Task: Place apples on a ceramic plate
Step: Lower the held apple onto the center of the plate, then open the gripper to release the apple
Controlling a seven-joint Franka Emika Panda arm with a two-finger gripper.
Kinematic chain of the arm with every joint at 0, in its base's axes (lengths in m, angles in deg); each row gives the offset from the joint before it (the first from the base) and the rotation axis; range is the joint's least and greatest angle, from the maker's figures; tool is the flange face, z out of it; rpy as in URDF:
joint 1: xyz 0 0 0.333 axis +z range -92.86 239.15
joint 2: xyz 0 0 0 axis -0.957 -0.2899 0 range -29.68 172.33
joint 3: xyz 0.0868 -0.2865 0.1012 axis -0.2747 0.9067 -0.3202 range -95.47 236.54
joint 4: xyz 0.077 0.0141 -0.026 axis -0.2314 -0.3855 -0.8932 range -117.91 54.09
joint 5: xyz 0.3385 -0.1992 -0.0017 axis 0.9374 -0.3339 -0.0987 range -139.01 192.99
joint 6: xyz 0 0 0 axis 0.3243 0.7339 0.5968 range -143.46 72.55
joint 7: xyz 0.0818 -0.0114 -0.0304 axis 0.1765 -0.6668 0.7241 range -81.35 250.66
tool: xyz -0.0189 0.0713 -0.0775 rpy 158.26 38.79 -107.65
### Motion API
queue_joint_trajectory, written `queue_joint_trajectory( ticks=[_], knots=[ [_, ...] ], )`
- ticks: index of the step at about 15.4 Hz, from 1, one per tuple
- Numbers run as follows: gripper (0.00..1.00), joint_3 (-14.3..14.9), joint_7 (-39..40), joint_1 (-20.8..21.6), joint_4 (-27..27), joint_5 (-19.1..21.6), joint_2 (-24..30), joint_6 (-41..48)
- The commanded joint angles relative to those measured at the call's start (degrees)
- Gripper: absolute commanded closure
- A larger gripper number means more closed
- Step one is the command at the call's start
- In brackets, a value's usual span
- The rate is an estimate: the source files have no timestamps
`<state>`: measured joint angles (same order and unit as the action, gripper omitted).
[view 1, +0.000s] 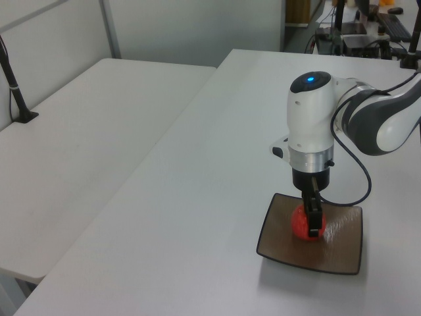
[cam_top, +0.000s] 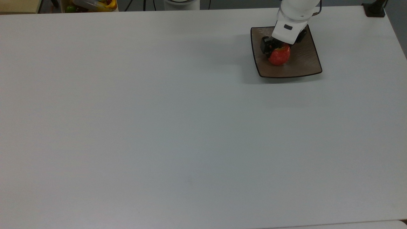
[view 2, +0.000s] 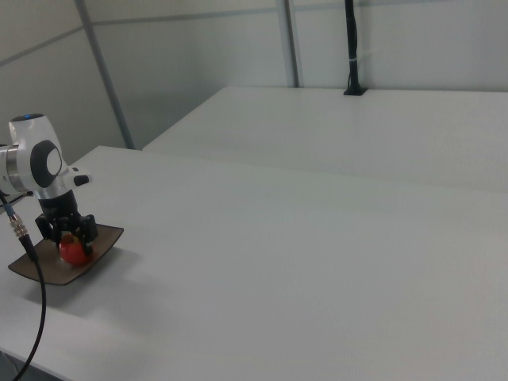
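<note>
A small red apple (cam_top: 279, 56) (view 1: 303, 224) (view 2: 73, 251) rests low on the square brown ceramic plate (cam_top: 302, 65) (view 1: 341, 253) (view 2: 48, 274), near the plate's middle. My gripper (cam_top: 277, 52) (view 1: 309, 220) (view 2: 71, 242) comes straight down from above and is opening around the apple, with a black finger on each side of it. Whether the apple touches the plate's surface I cannot tell. The white arm hides the plate's far part in the top view.
The plate sits near the top view's upper right on a wide white table (cam_top: 159, 127). A bin of mixed items (cam_top: 90, 4) stands past the table's far edge at the top view's upper left. A black post base (cam_top: 375, 9) occupies the upper right corner.
</note>
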<state>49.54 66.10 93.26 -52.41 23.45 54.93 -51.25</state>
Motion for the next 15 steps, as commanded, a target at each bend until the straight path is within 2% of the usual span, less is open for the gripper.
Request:
queue_joint_trajectory(
  ticks=[1,4,8,15],
  knots=[
    [0.01,0.61,-1.65,1.07,-0.07,-1.03,-0.22,-1.14],
    [0.00,0.61,-1.65,0.98,0.54,-1.03,0.83,-0.61],
    [0.00,0.61,-1.65,0.36,1.33,-0.94,6.36,1.49],
    [0.00,1.39,-1.83,-4.46,7.65,-0.41,16.73,15.98]
  ],
)
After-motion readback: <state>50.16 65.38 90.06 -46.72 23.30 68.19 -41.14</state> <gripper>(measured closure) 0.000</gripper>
